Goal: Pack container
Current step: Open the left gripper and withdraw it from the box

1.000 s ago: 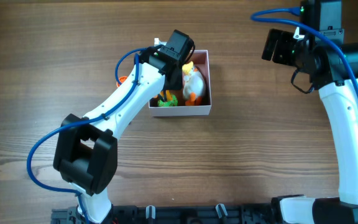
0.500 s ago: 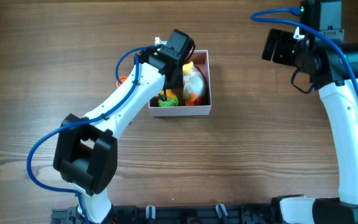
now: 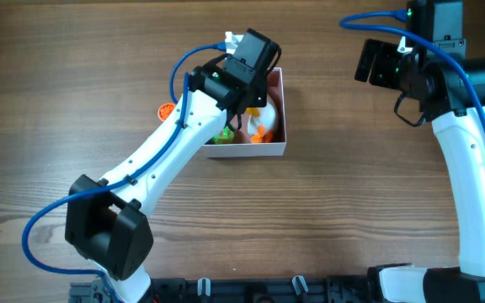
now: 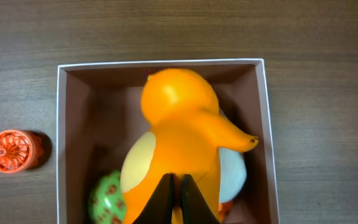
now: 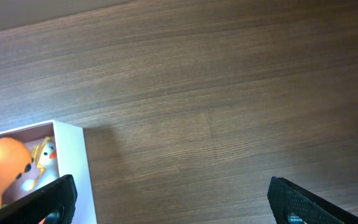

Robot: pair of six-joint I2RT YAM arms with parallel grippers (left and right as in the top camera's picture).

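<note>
Left end effector (image 4: 176, 200) clamped on orange duck (image 4: 185, 124), container (image 4: 61, 124) directly beneath, green toy (image 4: 107, 198) inside. Right end effector (image 5: 169, 183) spread wide above table (image 5: 229, 93), container well apart to its left

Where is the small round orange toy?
Left wrist view: the small round orange toy sits on the wooden table just outside the white square container's left wall.
</note>
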